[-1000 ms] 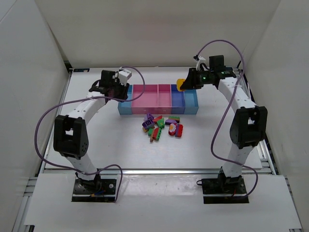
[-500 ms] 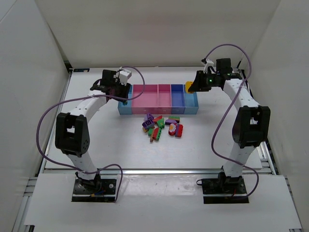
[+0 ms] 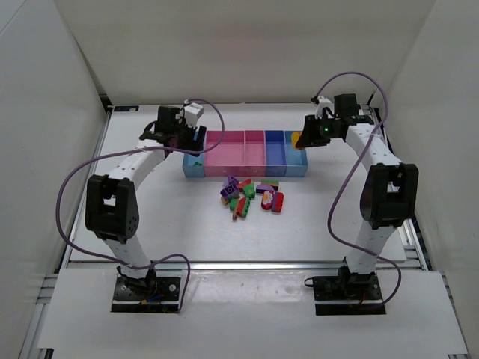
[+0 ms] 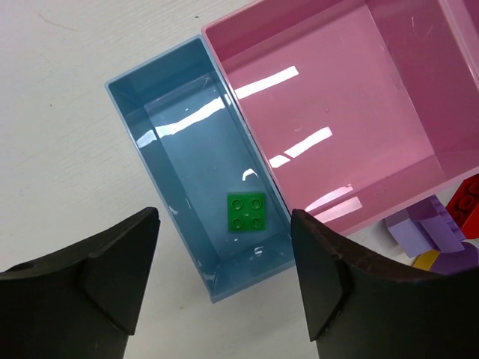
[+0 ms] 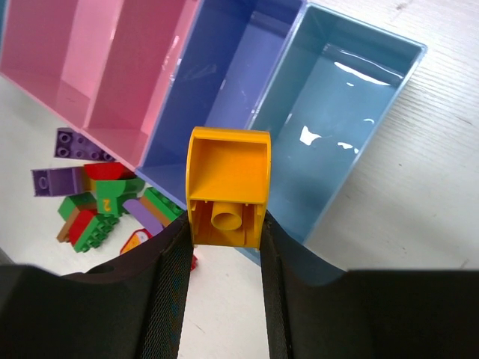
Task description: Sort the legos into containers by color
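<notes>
The light blue bin (image 4: 172, 149) holds a green lego (image 4: 247, 213); the orange lego (image 5: 228, 172) is plain.

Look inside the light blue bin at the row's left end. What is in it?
One green lego lies studs up on the light blue bin's floor, nothing else. Overhead, the left gripper covers part of it.

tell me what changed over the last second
The right gripper, shut on the yellow brick, moved right, from over the dark blue bin to over the right light blue bin. The left gripper barely shifted above the left blue bin; its jaws stand open, with a green brick lying below. The pile stayed put.
</notes>
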Motion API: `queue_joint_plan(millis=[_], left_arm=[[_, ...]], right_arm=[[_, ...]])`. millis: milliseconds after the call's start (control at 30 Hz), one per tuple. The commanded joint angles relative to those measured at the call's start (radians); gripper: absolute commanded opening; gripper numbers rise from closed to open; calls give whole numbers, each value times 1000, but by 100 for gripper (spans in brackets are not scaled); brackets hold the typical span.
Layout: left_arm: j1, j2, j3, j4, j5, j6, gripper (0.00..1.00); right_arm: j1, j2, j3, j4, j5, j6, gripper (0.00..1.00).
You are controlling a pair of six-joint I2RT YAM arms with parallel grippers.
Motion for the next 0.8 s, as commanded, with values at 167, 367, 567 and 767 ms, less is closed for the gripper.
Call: queue_joint_plan(millis=[167,367,567,767], left_arm=[[-6,-79,27,35,23,16,96],[-7,-88,23,35,30,19,99],[-7,-108,-10,50,53,46,99],[-7,-144,-45,63,85,47,99]], right_arm=[[-4,36,-8,-14,115,-69,24],[-4,56,-12,-11,116,-92,52],[2,70,3,-14,92,-107,64],[8,23,15,-47,-51,-170,66]])
